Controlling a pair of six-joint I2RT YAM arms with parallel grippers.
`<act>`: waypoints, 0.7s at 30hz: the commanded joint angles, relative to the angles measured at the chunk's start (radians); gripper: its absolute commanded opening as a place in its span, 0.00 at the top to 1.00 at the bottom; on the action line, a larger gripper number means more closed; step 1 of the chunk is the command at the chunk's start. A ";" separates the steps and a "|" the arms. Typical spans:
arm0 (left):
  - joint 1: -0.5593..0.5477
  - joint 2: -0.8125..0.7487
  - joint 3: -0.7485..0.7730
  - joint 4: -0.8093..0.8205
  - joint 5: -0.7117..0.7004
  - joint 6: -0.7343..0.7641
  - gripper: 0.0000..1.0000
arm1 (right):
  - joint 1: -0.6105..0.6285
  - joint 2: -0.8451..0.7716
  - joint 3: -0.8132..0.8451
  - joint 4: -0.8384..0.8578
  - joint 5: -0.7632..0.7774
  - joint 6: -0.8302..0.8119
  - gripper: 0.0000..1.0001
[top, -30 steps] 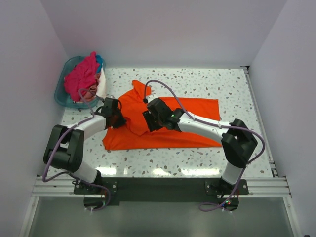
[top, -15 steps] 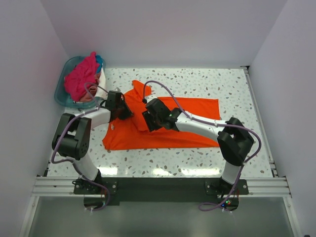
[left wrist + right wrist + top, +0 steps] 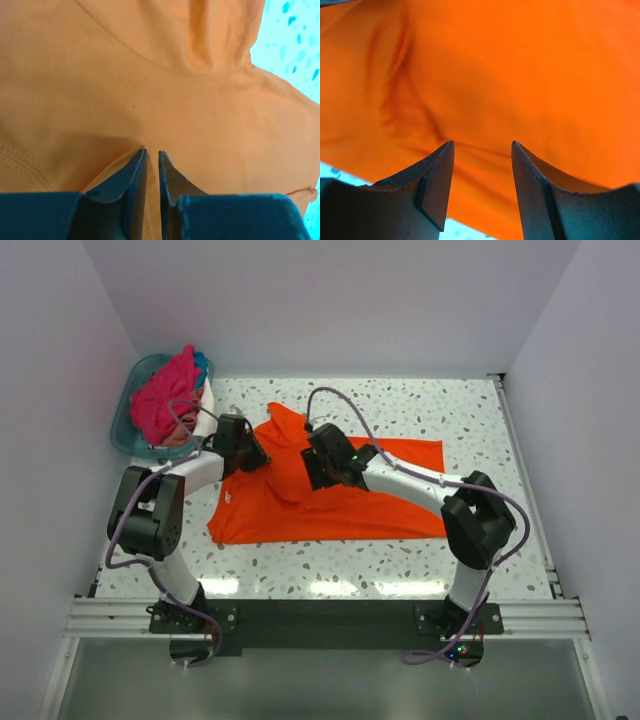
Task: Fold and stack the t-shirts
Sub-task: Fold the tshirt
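Presently: orange t-shirt (image 3: 330,505) spread on speckled surface (image 3: 480,410). Left fingers (image 3: 131,185) a sliver apart at its cloth, grip cannot be told. Right fingers (image 3: 432,180) parted, empty, over its middle. Magenta t-shirt (image 3: 160,400) heaped in teal basket (image 3: 125,432).

One t-shirt (image 3: 330,510) lies spread across the middle of the counter (image 3: 480,410), running from 9 to 3 o'clock. The basket (image 3: 130,435) sits at the counter's 10 o'clock corner, with more t-shirts (image 3: 165,395) heaped in it. The left gripper (image 3: 255,458) is over the spread t-shirt's 10 o'clock part, and the right gripper (image 3: 310,477) is near it at 12 o'clock.
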 commanded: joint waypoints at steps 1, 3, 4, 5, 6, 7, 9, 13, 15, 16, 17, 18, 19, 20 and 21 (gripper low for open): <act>0.020 -0.048 0.085 0.030 -0.021 0.018 0.79 | -0.134 -0.009 0.018 0.012 -0.056 0.017 0.47; 0.020 -0.042 0.116 -0.005 -0.024 0.030 0.78 | -0.158 -0.041 0.009 0.050 -0.118 -0.012 0.47; 0.021 -0.038 0.125 -0.011 -0.027 0.032 0.78 | -0.157 -0.051 0.003 0.067 -0.128 -0.024 0.48; 0.021 -0.027 0.142 -0.010 -0.027 0.035 0.78 | -0.154 -0.054 0.006 0.069 -0.192 -0.024 0.50; 0.024 -0.019 0.152 -0.010 -0.027 0.039 0.77 | -0.146 -0.054 0.009 0.066 -0.215 -0.032 0.52; 0.026 -0.012 0.166 -0.022 -0.027 0.041 0.77 | -0.137 -0.055 0.000 0.072 -0.215 -0.033 0.55; 0.032 0.013 0.205 -0.031 -0.022 0.045 0.77 | -0.073 -0.069 -0.017 0.089 -0.215 -0.029 0.59; 0.052 0.036 0.260 -0.070 -0.025 0.056 0.77 | 0.075 -0.063 -0.085 0.135 -0.215 -0.004 0.65; 0.069 0.028 0.269 -0.074 -0.028 0.058 0.77 | 0.119 -0.045 -0.100 0.183 -0.214 0.034 0.66; 0.075 0.025 0.272 -0.079 -0.025 0.056 0.76 | 0.127 -0.016 -0.102 0.196 -0.253 0.045 0.67; 0.082 0.019 0.277 -0.084 -0.024 0.058 0.76 | 0.145 0.000 -0.092 0.204 -0.258 0.049 0.67; 0.093 0.016 0.280 -0.090 -0.021 0.061 0.76 | 0.151 0.013 -0.080 0.199 -0.258 0.051 0.67; 0.098 0.013 0.283 -0.097 -0.022 0.065 0.76 | 0.158 0.046 -0.050 0.195 -0.251 0.051 0.67; 0.102 0.004 0.286 -0.102 -0.021 0.068 0.76 | 0.159 0.058 -0.037 0.193 -0.246 0.051 0.67; 0.110 0.001 0.284 -0.107 -0.024 0.075 0.76 | 0.159 0.072 -0.027 0.191 -0.234 0.056 0.67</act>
